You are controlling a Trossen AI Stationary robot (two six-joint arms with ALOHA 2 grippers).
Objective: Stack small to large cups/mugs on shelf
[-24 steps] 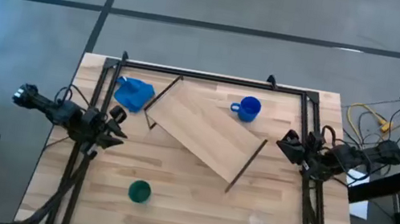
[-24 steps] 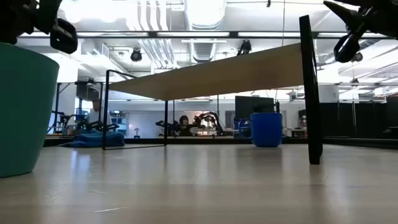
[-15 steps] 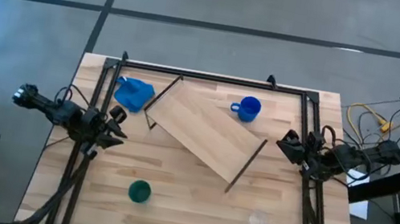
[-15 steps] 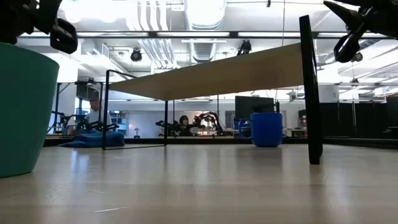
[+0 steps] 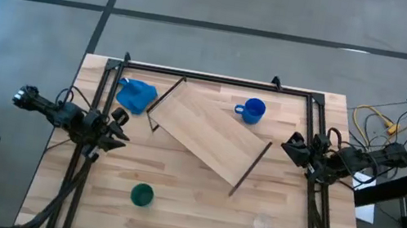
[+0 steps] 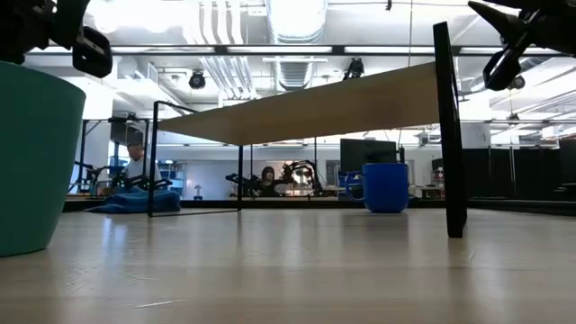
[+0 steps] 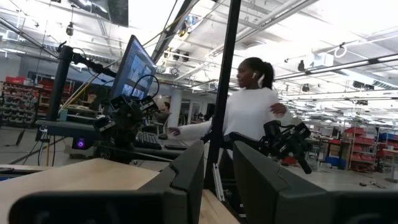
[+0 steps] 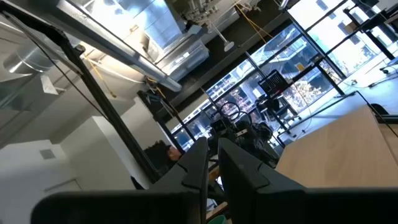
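Note:
The light-wood shelf (image 5: 209,131) stands aslant mid-table on its dark rod frames; from the low view I see its underside (image 6: 315,108). The blue mug (image 5: 252,111) stands on the table by the shelf's far right side. The dark green cup (image 5: 142,196) stands near the front left. The clear glass cup (image 5: 262,224) stands near the front right. My left gripper (image 5: 116,128) hovers at the left edge, slightly open and empty. My right gripper (image 5: 295,148) hovers at the right edge, shut and empty.
A crumpled blue cloth (image 5: 136,94) lies at the far left, next to the shelf's left frame. A dark rod frame (image 5: 202,75) runs round the tabletop's far and side edges. A person (image 7: 252,118) stands beyond the table's right side.

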